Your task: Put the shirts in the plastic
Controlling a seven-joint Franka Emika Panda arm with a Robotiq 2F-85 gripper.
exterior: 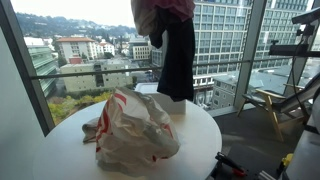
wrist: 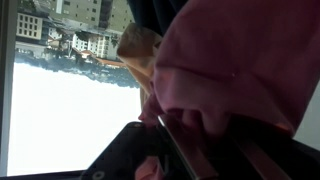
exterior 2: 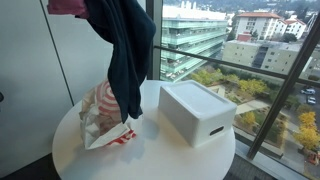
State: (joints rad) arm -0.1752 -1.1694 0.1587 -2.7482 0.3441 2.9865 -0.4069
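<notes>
A bundle of shirts hangs high above the round white table [exterior: 203,137]. A long dark navy shirt [exterior: 177,60] [exterior 2: 128,60] dangles down from it, with a pink shirt [exterior: 166,10] [exterior 2: 68,6] bunched at the top. The dark shirt's hem hangs just over the white and red plastic bag [exterior: 135,130] [exterior 2: 100,115], which lies crumpled on the table. My gripper [wrist: 190,150] shows only in the wrist view. Its dark fingers are shut on the pink shirt [wrist: 240,60], with a tan cloth [wrist: 138,50] beside it. In both exterior views the gripper is above the top edge, out of frame.
A white rectangular box [exterior 2: 200,110] stands on the table next to the bag, toward the window. Tall glass windows with dark frames [exterior: 247,50] surround the table. A folding chair [exterior: 268,105] is on the floor beyond the table edge.
</notes>
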